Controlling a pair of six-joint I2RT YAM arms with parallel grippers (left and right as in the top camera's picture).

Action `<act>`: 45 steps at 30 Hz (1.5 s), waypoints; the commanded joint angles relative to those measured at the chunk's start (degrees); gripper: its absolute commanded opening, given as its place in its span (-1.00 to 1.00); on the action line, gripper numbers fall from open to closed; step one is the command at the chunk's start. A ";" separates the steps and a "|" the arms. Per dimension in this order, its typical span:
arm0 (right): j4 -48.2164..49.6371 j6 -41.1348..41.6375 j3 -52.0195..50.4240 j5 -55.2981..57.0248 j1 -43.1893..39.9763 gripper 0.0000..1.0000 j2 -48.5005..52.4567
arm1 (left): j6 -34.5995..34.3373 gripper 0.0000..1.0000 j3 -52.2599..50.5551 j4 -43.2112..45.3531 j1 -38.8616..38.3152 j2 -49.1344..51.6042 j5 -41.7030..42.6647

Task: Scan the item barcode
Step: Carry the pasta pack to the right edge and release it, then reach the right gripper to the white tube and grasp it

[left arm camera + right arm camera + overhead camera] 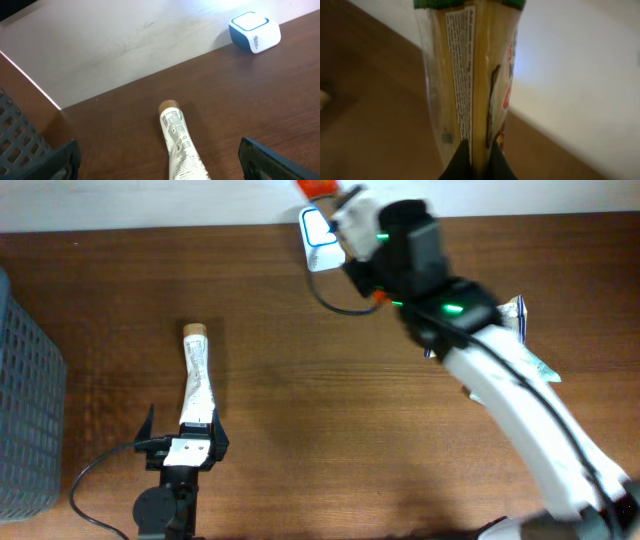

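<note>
Right pincer [476, 161] clamped on a yellow, green-topped plastic packet [465, 75].
I see it holding the packet at the brown wooden bench's [330, 410] far side, just by the small blue-and-white scanner box [318, 230]; my left pincer [187, 432] stands wide, a white tube with a tan cap [177, 142] lying below its fingers.

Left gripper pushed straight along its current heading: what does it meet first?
The left gripper would likely meet the white wall first, passing above the white tube; it lies lengthwise below the open fingers, cap end away. Depth is unclear.
</note>
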 commanded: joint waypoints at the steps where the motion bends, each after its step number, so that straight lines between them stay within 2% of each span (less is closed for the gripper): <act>1: -10.40 17.99 1.44 -12.63 -9.70 -0.92 -6.58 | 0.70 0.98 -0.28 -0.04 0.31 -0.26 0.20; 4: -21.00 20.85 1.40 -18.80 -20.76 -0.92 -6.69 | 0.70 0.98 -0.28 -0.04 0.28 -0.26 0.17; 7: -27.96 21.16 0.20 -18.78 -28.98 -0.92 -4.22 | 0.70 0.98 -0.26 -0.04 0.28 -0.26 0.20; 11: -27.65 21.16 -3.65 -19.87 -37.48 -0.92 4.79 | 0.70 0.98 -0.28 -0.04 0.28 -0.26 0.20; 16: -27.89 21.16 -3.69 -19.82 -39.82 -0.90 15.65 | 0.70 0.98 -0.28 -0.04 0.28 -0.26 0.20; 20: -28.74 21.16 -2.95 -20.15 -41.31 0.07 16.11 | 0.70 0.98 -0.28 -0.04 0.28 -0.26 0.20; 23: -30.23 20.22 -0.33 -23.37 -41.13 0.24 15.34 | 0.70 0.98 -0.28 -0.04 0.28 -0.26 0.20; 24: -31.52 20.13 1.49 -24.20 -40.02 0.32 15.04 | 0.70 0.98 -0.28 -0.04 0.28 -0.26 0.20; 26: -32.57 20.04 3.21 -24.35 -36.98 0.36 15.04 | 0.70 0.98 -0.28 -0.04 0.28 -0.26 0.20; 30: -28.68 20.09 3.45 -24.39 -24.39 0.42 15.08 | 0.70 0.98 -0.26 -0.04 0.28 -0.26 0.20; 32: -21.62 20.79 3.45 -27.36 -16.00 0.43 15.30 | 0.70 0.98 -0.28 -0.04 0.28 -0.26 0.20; 35: -9.57 26.14 3.45 -28.63 -4.92 0.46 17.40 | 0.70 0.98 -0.28 -0.04 0.28 -0.26 0.20; 39: 6.12 32.87 3.45 -28.83 6.54 0.53 24.81 | 0.70 0.98 -0.26 -0.04 0.28 -0.26 0.20; 41: 16.11 33.05 3.61 -28.76 11.56 0.53 30.36 | 0.70 0.98 -0.26 -0.04 0.28 -0.26 0.20; 45: 19.65 33.14 11.17 -28.59 16.81 0.54 43.15 | 0.70 0.98 -0.28 -0.04 0.28 -0.26 0.20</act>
